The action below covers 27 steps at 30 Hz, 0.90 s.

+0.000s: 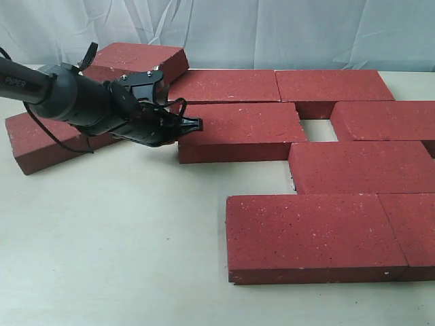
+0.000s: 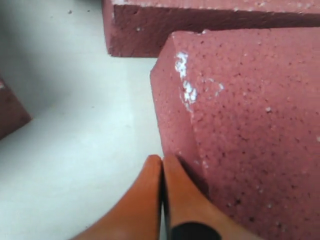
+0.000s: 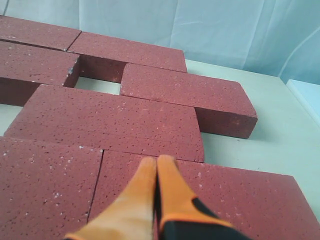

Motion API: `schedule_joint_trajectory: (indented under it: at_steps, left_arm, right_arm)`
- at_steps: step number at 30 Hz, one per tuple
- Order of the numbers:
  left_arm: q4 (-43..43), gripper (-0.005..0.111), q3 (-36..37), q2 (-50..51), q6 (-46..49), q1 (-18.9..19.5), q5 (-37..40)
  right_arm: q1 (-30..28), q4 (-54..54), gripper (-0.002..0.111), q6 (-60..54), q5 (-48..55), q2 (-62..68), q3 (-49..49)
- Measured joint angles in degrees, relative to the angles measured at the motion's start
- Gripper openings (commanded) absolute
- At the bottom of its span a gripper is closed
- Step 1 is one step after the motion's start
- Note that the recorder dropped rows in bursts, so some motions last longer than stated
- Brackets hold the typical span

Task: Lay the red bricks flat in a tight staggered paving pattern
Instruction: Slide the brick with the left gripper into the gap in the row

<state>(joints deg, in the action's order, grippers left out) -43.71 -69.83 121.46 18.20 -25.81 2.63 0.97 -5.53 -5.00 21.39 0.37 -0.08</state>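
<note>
Several red bricks lie flat on the table. Two form a back row [image 1: 224,85] [image 1: 333,85], and one [image 1: 238,132] lies in front of them with a gap at its right end. My left gripper [image 1: 196,125] is shut and empty. Its orange fingertips [image 2: 172,167] rest against the left end of that brick [image 2: 240,125]. More bricks sit to the right [image 1: 384,119] [image 1: 363,166] and along the front [image 1: 312,234] [image 1: 411,234]. My right gripper [image 3: 157,161] is shut and empty, hovering high over the front bricks [image 3: 240,195]; the exterior view does not show it.
One loose brick [image 1: 139,60] lies at the back left, partly on the back row. Another [image 1: 41,142] lies at the left, under my left arm. A small square of bare table [image 1: 318,129] shows between the bricks. A white curtain [image 1: 272,27] hangs behind the table.
</note>
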Motion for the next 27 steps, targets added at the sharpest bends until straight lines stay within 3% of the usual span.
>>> schedule_joint_trajectory:
  at_steps: [10, 20, 27]
  left_arm:
    - [0.0, 0.000, -2.6, 0.0, 0.0, -1.3, 0.1]
    - [0.0, 0.000, -4.1, 0.1, 0.0, -5.5, -2.6]
    - [0.0, 0.000, -4.2, 0.8, 0.0, -5.8, -2.3]
  right_arm:
    - [0.0, 0.0, -0.001, 0.0, 0.0, 0.0, 0.0]
    - [0.0, 0.0, -0.001, 0.0, 0.0, 0.0, 0.0]
    - [0.0, 0.0, -0.001, 0.0, 0.0, 0.0, 0.0]
